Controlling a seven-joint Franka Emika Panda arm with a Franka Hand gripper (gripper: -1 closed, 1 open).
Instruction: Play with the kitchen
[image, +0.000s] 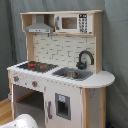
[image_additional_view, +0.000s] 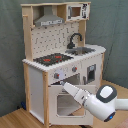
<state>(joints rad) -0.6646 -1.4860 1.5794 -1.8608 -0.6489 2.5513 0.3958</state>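
Here I have the arm reaching at the kitchen, which stands on the floor; the gripper noses against the oven door top. Next, I'd hook and pull it.

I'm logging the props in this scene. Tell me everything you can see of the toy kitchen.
The kitchen is a tall white and light-wood toy unit standing upright on a wooden floor before a grey curtain. Up top sit a grey hood and a small microwave over a brick-patterned back panel. The counter holds a black stovetop with red rings, a sink and a black faucet. Knobs and a windowed oven door are below. The arm's hand reaches the oven front.
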